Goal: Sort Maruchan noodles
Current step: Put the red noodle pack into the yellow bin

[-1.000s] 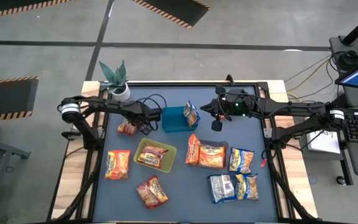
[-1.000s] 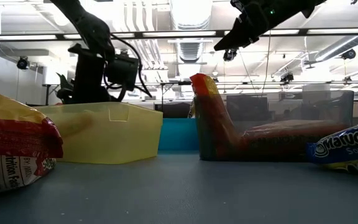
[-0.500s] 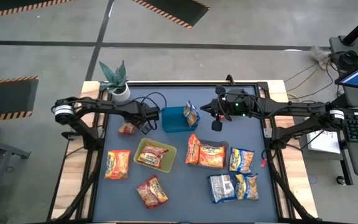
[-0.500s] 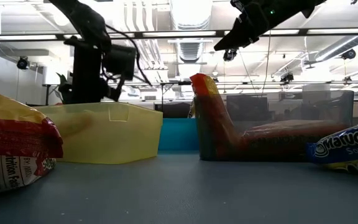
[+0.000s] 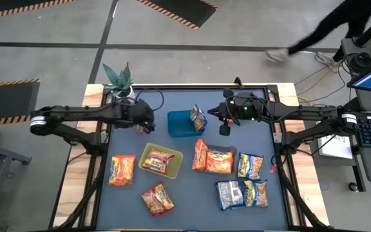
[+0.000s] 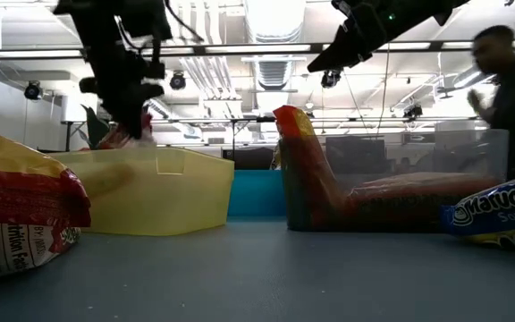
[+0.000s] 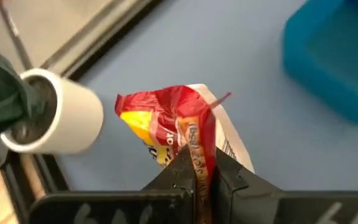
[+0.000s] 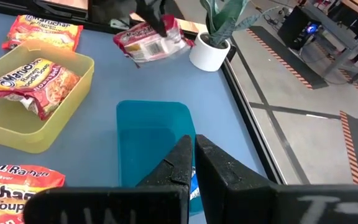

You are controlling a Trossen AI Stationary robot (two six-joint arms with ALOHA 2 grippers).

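Hanging pinched between the closed fingers of the left gripper, a red noodle packet is lifted off the table, just at 9 o'clock of the blue tray and near the white plant pot. At the tray's 3 o'clock, the right gripper hovers, fingers together and empty.

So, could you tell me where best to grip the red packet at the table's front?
Take the red packet from above by its upper-left short edge. It lies flat and askew with bare table all round, and its crimped ends are thinnest for the fingers.
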